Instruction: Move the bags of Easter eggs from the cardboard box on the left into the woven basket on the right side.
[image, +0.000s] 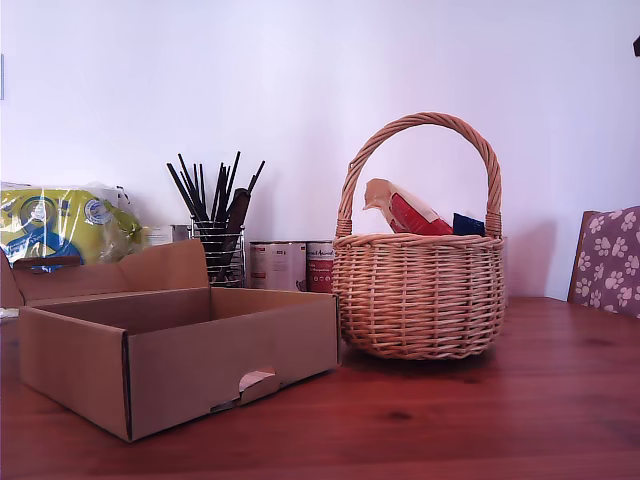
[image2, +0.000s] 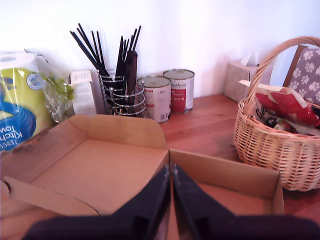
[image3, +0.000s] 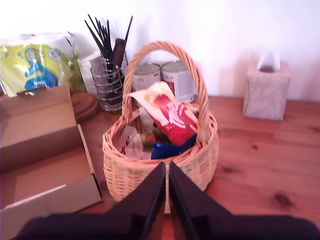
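My first gripper (image2: 170, 175) is pinched closed on nothing over the cardboard box (image: 230, 365), my second gripper (image3: 166, 172) likewise closed empty by the woven basket (image: 420, 295), where the bags of Easter eggs (image3: 167, 117) are sitting.

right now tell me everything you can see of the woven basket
The round light-tan wicker basket stands upright on the reddish-brown wooden table, to the exterior view's right of the shallow brown cardboard box, apart from it. Its tall arched woven handle rises over the rim. Inside lie glossy pouches: a cream one with red print leaning up above the rim, a dark blue one lower down. No claw touches it.
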